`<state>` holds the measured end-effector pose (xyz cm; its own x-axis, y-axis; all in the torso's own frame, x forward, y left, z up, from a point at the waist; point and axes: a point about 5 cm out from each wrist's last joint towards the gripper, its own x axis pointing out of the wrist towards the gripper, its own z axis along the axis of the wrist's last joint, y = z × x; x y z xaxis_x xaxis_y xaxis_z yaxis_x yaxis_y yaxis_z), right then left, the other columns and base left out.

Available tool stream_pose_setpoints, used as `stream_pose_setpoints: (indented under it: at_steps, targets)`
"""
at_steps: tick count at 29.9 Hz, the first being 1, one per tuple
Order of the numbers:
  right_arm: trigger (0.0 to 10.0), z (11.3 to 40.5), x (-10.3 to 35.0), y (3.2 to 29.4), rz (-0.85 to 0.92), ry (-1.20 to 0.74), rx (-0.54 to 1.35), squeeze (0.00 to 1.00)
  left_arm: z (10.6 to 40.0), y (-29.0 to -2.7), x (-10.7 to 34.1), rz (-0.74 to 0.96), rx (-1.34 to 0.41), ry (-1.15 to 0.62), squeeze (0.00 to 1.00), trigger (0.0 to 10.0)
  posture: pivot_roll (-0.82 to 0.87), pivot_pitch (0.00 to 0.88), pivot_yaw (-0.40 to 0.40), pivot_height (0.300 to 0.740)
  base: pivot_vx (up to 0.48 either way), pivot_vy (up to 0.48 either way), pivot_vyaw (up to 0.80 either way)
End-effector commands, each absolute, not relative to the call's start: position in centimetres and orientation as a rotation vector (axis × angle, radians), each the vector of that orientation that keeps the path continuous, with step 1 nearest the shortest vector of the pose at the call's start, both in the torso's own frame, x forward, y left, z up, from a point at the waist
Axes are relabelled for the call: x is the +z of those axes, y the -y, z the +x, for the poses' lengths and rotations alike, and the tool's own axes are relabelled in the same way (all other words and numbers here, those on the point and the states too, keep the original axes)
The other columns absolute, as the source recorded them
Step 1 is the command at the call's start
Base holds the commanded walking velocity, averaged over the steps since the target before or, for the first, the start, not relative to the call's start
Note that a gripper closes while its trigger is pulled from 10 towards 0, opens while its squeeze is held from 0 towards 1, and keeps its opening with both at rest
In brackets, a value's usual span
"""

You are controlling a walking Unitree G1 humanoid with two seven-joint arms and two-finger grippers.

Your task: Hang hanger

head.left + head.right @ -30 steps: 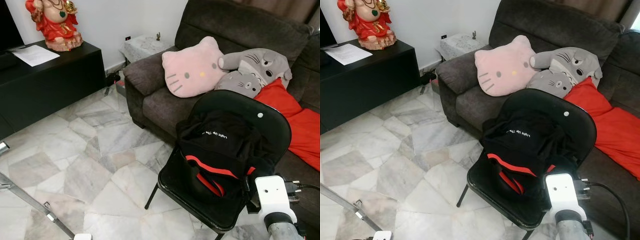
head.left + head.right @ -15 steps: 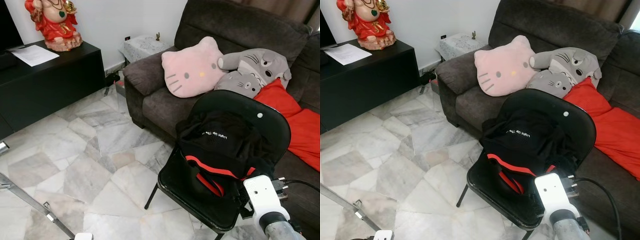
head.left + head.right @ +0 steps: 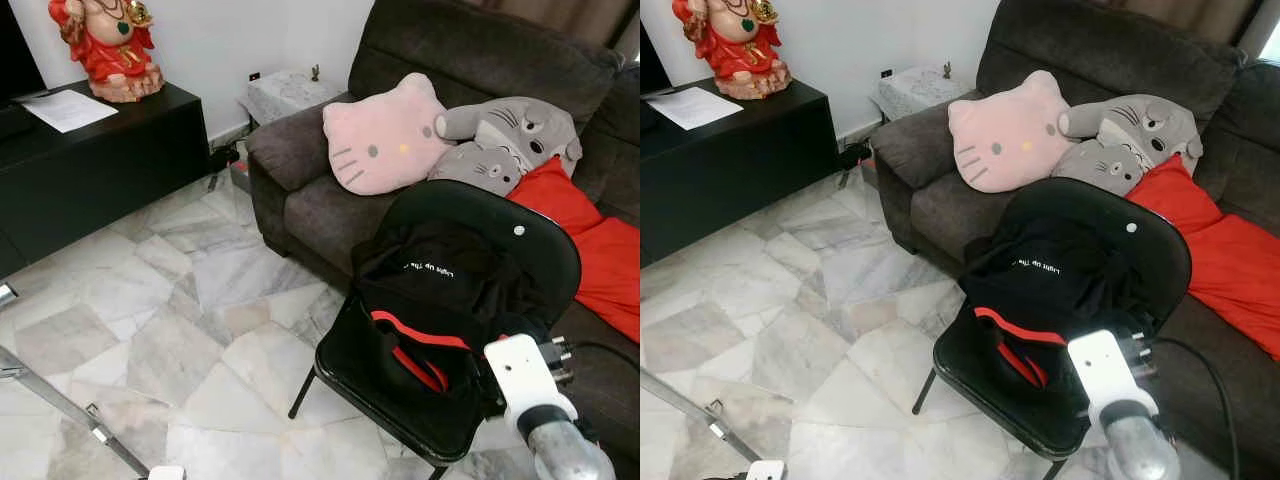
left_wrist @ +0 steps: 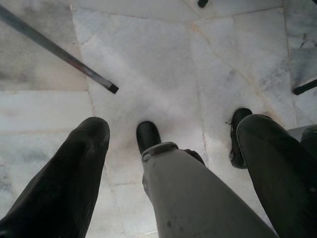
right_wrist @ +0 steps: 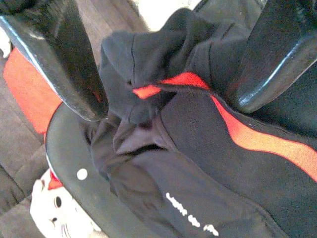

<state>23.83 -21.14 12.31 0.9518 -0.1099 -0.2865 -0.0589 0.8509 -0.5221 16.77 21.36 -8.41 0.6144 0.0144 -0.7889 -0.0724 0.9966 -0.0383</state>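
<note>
Left gripper [image 4: 171, 144]: fingers wide apart, hanging over the marble floor [image 4: 163, 64].
Hanger: cannot tell where it is.
Garment [image 3: 440, 300]: black with red stripe — heaped on the black chair [image 3: 545, 235].
Right gripper [image 5: 168, 74]: at 5 o'clock, fingers spread wide, just above the garment.

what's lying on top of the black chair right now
A crumpled black garment with red trim and small white lettering lies heaped on the black chair, against its backrest. The open right gripper hovers over it. Whether a hanger lies in its folds cannot be told.
</note>
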Motion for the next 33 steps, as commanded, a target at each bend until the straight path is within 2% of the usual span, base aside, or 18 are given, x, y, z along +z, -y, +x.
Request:
stream_pose_setpoints:
  at_steps: [1,17,27,33]
  targets:
    - [10.0,23.8,12.1,21.4,-0.561,-0.322,-0.032,0.00,15.7,-21.7,-8.9,-0.080,0.069,-0.952,0.00,10.0,-0.21,0.112,-0.071,0.740,0.000,0.000,0.00]
    - [10.0,24.8,10.8,21.4,-0.579,-0.318,-0.033,0.00,15.1,-22.2,-9.0,-0.073,0.075,-0.974,0.00,10.0,-0.20,0.116,-0.067,0.740,0.000,0.000,0.00]
    - [10.0,26.5,13.1,20.5,-0.537,-0.108,-0.037,0.00,15.0,-22.4,-9.0,-0.071,0.081,-0.980,0.00,10.0,-0.20,0.118,-0.064,0.740,0.000,0.000,0.00]
    - [10.0,26.7,11.6,20.4,-0.560,-0.187,-0.019,0.00,14.9,-22.5,-9.1,-0.071,0.080,-0.985,0.00,10.0,-0.20,0.120,-0.062,0.740,0.000,0.000,0.00]
